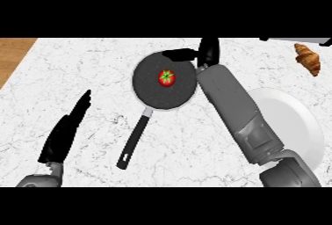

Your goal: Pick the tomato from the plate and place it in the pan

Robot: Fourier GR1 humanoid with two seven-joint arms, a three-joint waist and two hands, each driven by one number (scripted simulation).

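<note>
A red tomato with a green stem lies inside the dark pan, a little above the pan's middle. The pan's black handle points down and to the left. My right hand is at the pan's far right rim, its fingers straight and apart from the tomato, holding nothing. The right forearm runs diagonally across the white plate, which holds nothing visible. My left hand rests open at the lower left, fingers pointing up.
A croissant lies at the counter's upper right, below a pale object at the frame's corner. A strip of wooden surface shows at the upper left beyond the marble counter's edge.
</note>
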